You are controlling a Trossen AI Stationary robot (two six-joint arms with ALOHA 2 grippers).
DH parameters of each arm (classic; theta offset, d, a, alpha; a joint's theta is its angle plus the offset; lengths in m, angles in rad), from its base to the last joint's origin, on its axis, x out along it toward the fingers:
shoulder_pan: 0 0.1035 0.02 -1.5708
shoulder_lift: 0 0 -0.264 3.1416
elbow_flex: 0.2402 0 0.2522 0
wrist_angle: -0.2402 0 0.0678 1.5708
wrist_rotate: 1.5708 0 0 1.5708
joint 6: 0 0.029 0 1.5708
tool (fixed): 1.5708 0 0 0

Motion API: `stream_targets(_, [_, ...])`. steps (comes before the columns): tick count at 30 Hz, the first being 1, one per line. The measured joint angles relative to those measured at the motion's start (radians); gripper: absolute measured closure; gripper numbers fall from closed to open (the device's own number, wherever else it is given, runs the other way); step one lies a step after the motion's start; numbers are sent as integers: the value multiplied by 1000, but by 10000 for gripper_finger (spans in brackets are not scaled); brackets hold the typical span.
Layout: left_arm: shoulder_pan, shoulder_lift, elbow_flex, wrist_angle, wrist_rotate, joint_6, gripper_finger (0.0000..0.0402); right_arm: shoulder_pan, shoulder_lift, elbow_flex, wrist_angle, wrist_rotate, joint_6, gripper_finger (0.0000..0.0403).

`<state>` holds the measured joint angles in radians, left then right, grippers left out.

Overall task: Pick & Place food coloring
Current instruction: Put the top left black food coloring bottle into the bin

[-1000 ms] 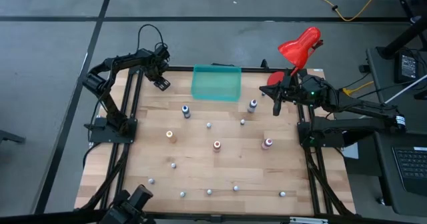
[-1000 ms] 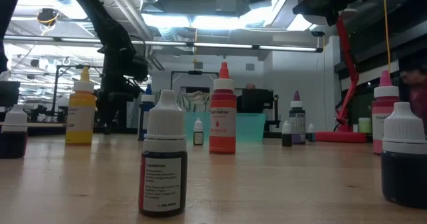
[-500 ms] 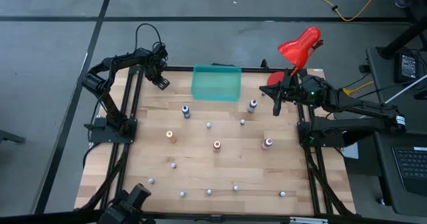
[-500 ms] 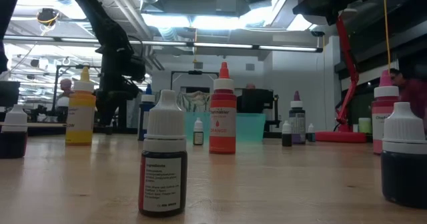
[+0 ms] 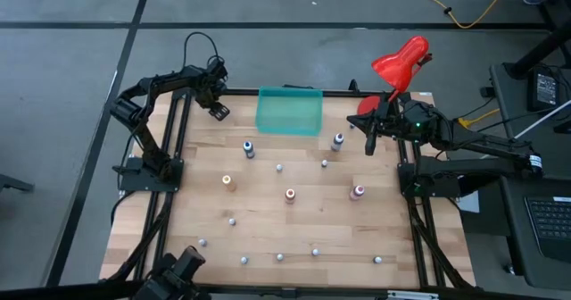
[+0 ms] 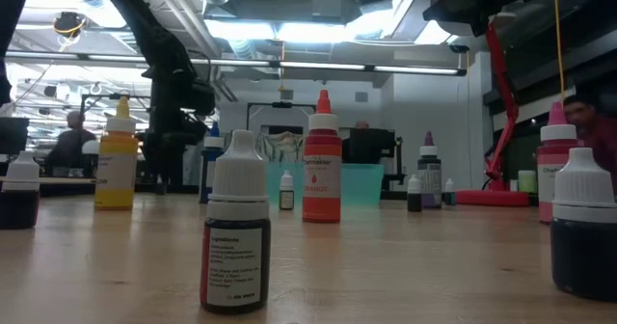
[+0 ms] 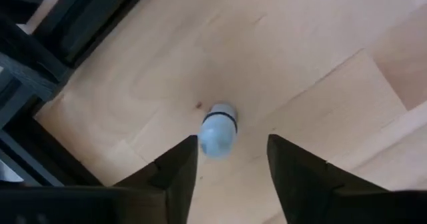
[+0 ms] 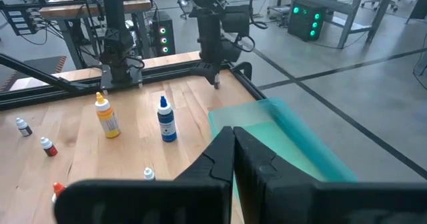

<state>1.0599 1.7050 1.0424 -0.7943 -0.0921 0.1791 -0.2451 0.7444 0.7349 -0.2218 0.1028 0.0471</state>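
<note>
From the high view I see the desk (image 5: 294, 237) with food coloring bottles scattered across it: an orange one (image 5: 228, 183) left of centre, a red-orange one (image 5: 290, 194) in the middle, a pink one (image 5: 358, 192) to the right, two blue-bodied ones (image 5: 249, 149) nearer the far side, and small pale ones along the near edge. A teal bin (image 5: 289, 111) sits at the far edge and a red desk lamp (image 5: 400, 61) stands at the far right corner. My left end effector (image 5: 217, 111) hangs over the far left corner; my right end effector (image 5: 369, 145) waits near the far right, beside the lamp. In the low view a small white-capped bottle (image 6: 237, 223) stands nearest, with the red-orange bottle (image 6: 322, 160) behind it, a yellow-orange one (image 6: 117, 158) to the left, and a person (image 6: 67, 143) seated in the room beyond. In the left wrist view the fingers (image 7: 175, 171) stand apart, released, with a small pale bottle (image 7: 217, 129) upright on the wood just beyond them, untouched. In the right wrist view the fingers (image 8: 220, 159) are pressed together, clenched on nothing, with the bin's teal wall (image 8: 303, 141) beyond.
</note>
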Motion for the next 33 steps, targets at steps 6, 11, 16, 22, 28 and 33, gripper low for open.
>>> stream_targets(6, [9,0,0,14,-3,0,204,0,0,0,0,0,0,391])
stream_targets(11, [9,0,0,32,-3,0,213,0,0,0,0,0,0,391])
stream_targets(16, [9,0,0,36,-3,0,245,0,0,0,0,-1,0,391])
stream_targets(22, [10,0,0,36,-19,-8,295,0,0,0,0,-1,0,391])
stream_targets(28, [10,0,1,36,-17,-18,336,0,0,0,0,-1,0,391])
stream_targets(33, [10,-1,8,11,5,-38,348,0,0,0,0,-1,0,391])
